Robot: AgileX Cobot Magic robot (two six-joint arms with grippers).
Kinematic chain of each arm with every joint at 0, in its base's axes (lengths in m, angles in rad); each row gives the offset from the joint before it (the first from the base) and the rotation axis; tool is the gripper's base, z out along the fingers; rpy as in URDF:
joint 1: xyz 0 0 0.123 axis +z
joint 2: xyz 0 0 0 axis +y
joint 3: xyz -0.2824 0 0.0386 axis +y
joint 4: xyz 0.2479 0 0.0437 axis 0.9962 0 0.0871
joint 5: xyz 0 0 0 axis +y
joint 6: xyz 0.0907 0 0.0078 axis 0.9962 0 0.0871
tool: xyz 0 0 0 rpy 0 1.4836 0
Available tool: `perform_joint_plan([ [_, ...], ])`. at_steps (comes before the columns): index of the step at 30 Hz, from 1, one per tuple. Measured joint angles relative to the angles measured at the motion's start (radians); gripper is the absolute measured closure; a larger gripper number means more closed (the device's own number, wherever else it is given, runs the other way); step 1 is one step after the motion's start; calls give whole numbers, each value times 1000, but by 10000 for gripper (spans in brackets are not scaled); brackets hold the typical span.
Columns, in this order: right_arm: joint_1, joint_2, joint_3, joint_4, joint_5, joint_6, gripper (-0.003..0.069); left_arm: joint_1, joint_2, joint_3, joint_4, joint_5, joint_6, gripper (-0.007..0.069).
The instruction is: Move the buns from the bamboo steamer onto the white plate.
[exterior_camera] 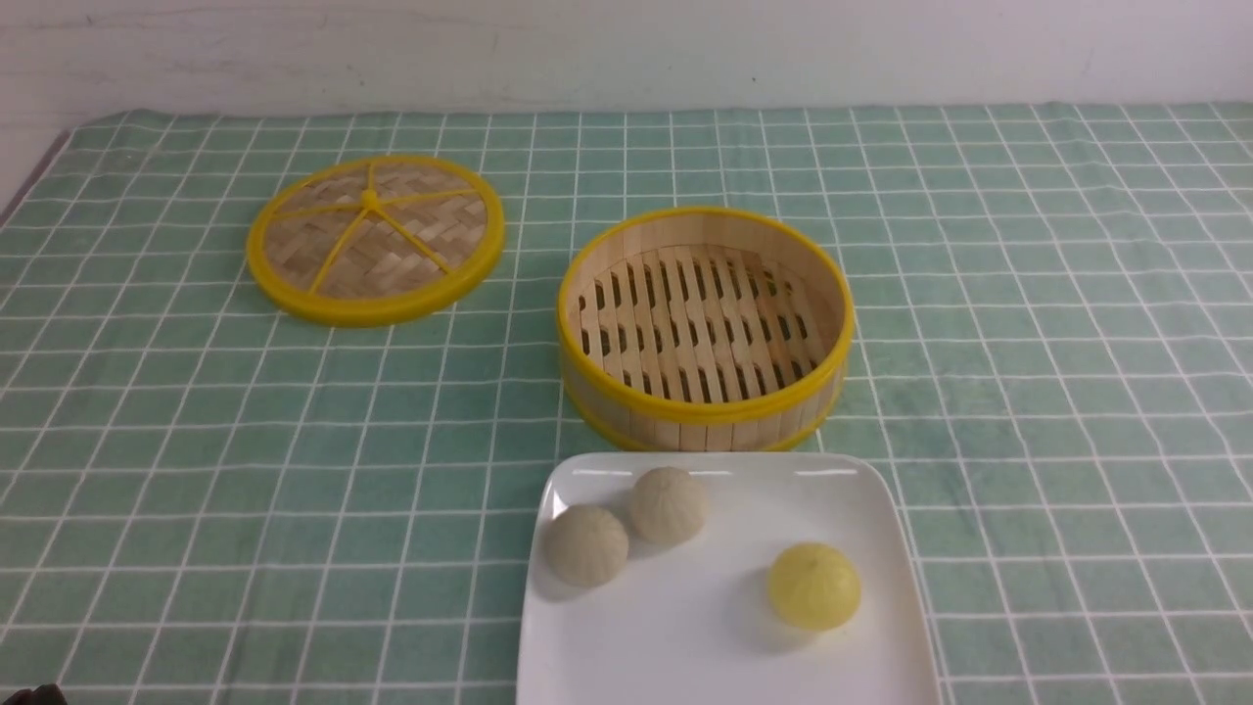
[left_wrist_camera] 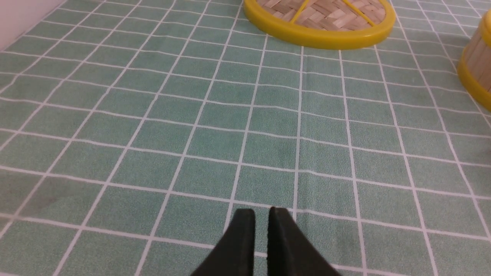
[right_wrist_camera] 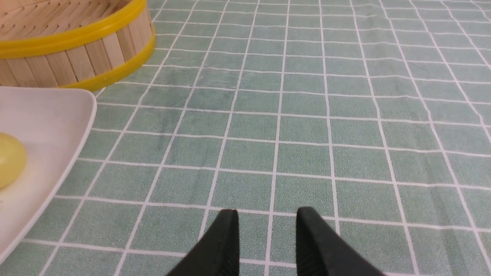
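Both buns (exterior_camera: 626, 524) hug the white plate (exterior_camera: 861, 519) rim; left jaws barely parted, right jaws spread, empty.

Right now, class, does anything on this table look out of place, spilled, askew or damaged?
Nothing stands out. The two buns and a yellow bun sit on the white plate. The bamboo steamer stands upright and empty, with its lid lying flat on the checked cloth beside it. No spills or damage show.

Buns (exterior_camera: 626, 524) on plate (exterior_camera: 861, 509), before steamer (exterior_camera: 705, 411).
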State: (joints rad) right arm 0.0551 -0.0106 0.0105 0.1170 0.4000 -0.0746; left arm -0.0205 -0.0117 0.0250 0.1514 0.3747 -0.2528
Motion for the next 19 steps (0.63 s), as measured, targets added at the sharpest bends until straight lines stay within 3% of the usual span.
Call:
perform_joint_plan([
  [19, 0, 0, 0, 0, 0, 0, 420, 0, 0, 0, 0, 0, 0, 524],
])
